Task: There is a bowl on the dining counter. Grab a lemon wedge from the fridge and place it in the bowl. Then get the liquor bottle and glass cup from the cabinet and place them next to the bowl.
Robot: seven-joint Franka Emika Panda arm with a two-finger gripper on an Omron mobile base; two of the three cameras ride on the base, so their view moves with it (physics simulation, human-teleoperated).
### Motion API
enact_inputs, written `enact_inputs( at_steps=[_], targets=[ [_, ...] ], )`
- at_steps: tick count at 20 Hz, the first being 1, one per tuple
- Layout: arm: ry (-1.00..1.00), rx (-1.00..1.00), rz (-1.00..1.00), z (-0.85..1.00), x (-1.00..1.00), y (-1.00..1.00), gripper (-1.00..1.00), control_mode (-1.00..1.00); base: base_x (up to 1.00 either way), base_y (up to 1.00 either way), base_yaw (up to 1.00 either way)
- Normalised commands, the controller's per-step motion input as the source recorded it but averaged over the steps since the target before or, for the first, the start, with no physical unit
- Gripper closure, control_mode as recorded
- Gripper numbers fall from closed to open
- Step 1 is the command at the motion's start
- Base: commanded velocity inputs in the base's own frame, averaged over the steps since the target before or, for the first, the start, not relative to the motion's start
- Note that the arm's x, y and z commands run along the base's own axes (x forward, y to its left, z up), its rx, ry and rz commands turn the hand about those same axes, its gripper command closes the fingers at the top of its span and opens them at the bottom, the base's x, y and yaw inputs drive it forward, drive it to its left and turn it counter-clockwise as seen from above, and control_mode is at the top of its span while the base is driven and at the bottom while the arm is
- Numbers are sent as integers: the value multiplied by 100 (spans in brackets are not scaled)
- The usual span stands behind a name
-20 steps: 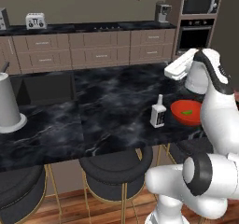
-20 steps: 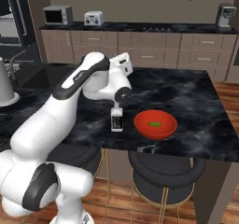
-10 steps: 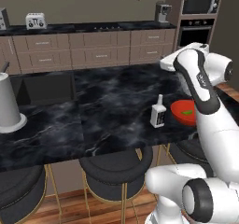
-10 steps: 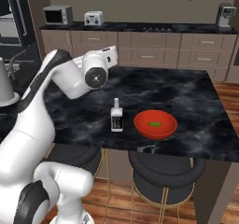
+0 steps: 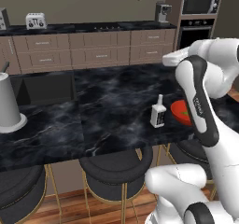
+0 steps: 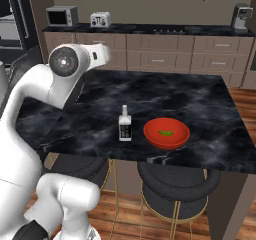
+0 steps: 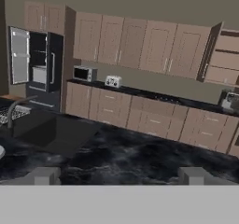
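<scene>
Fetching the glass cup comes next, I judge: with the liquor bottle (image 6: 125, 123) just beside the red bowl (image 6: 166, 132) holding the lemon wedge (image 6: 166, 132), the tool (image 7: 119, 175), fingers spread and empty, should approach the cabinet squarely.

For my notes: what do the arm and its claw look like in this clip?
The arm is glossy white with rounded, tubular links and dark grey bands at the joints; a round dark grey joint cap faces the right base camera. The claw ends in two small blocky grey fingertips. No cables are visible, but there is a small logo on a dark part of the arm.

One bowl (image 6: 166, 133), one lemon wedge (image 6: 165, 132), one liquor bottle (image 6: 125, 124), one toaster (image 6: 100, 19).
</scene>
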Motion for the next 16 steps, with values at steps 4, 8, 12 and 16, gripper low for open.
enact_inputs(
  at_steps=[4,8,12,16],
  targets=[
    [9,0,-6,0,-100,0,-100,-100,0,0,0],
    [3,0,-7,-12,-100,0,-100,-100,0,0,0],
    [-3,0,-9,-19,-93,0,-100,-100,0,0,0],
    [-2,0,-6,-9,-55,0,-100,-100,0,0,0]
  ],
)
